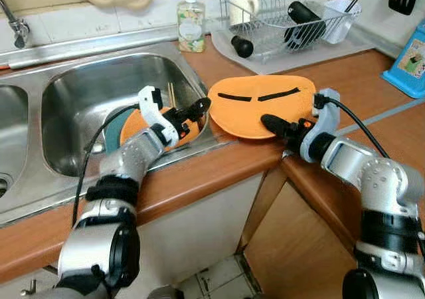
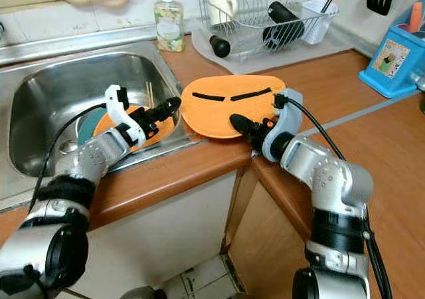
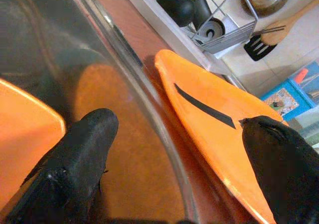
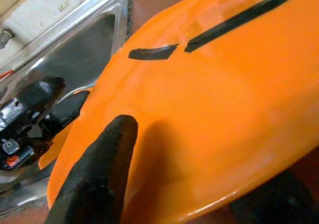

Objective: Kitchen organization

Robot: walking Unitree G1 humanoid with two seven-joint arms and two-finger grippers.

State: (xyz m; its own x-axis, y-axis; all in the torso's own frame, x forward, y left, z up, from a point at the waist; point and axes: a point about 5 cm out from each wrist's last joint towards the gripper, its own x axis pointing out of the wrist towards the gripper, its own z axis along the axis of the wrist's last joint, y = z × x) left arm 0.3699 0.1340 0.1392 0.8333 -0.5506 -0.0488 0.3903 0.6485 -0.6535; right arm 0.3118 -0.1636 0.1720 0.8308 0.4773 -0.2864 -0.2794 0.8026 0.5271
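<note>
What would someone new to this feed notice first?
The big orange plate with two black stripes, held above the wooden counter beside the steel sink. The right hand has one finger over the plate's near rim and one under it, while the open left hand reaches toward its sink-side edge, above another orange plate in the basin.

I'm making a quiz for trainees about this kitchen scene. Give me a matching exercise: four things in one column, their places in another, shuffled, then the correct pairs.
Things:
1. Soap bottle
2. Big orange plate
3. White mug
4. Blue box

Places:
A. In the wire dish rack
B. Above the counter just right of the sink, between the left gripper and right gripper
C. Standing behind the sink's right corner
D. At the far right edge of the counter

Pairs: 1-C, 2-B, 3-A, 4-D
</note>
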